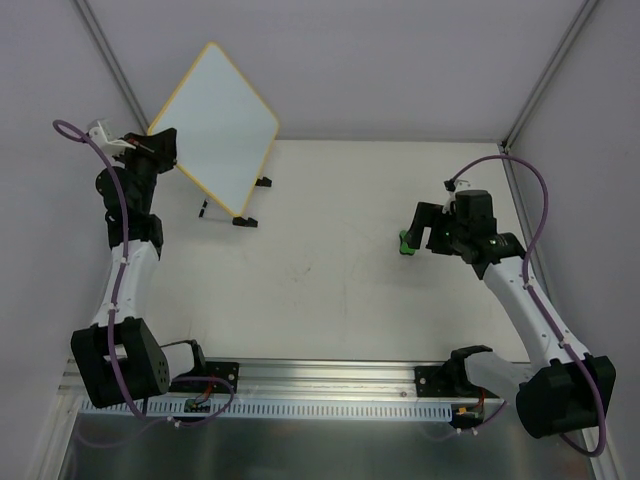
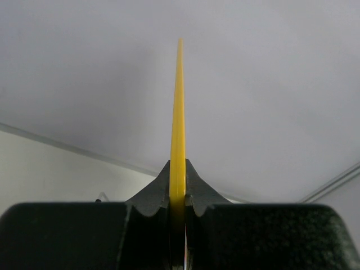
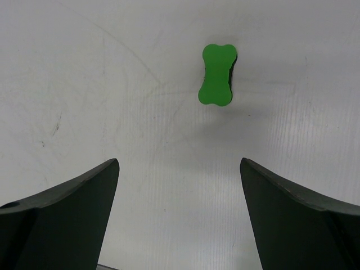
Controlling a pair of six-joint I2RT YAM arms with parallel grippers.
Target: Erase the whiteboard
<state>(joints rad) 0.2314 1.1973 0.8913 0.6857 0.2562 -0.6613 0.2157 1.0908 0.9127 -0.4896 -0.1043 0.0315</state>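
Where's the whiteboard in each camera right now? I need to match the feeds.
Top external: the whiteboard is upper left, tilted, gripped at its left corner by the left end effector.
Left wrist: only its yellow rim shows, edge-on at centre, clamped in the end effector.
Right wrist: not in it; the green eraser shows instead.
Shared landmark: the left end effector's grip on the rim, seen in the top and left wrist views.

Top view: green eraser [image 1: 404, 241] partly hidden by right claw [image 1: 414, 232]. Left wrist: whiteboard [image 2: 178, 129] edge-on, face unseen, rim buried in left claw [image 2: 178, 222].
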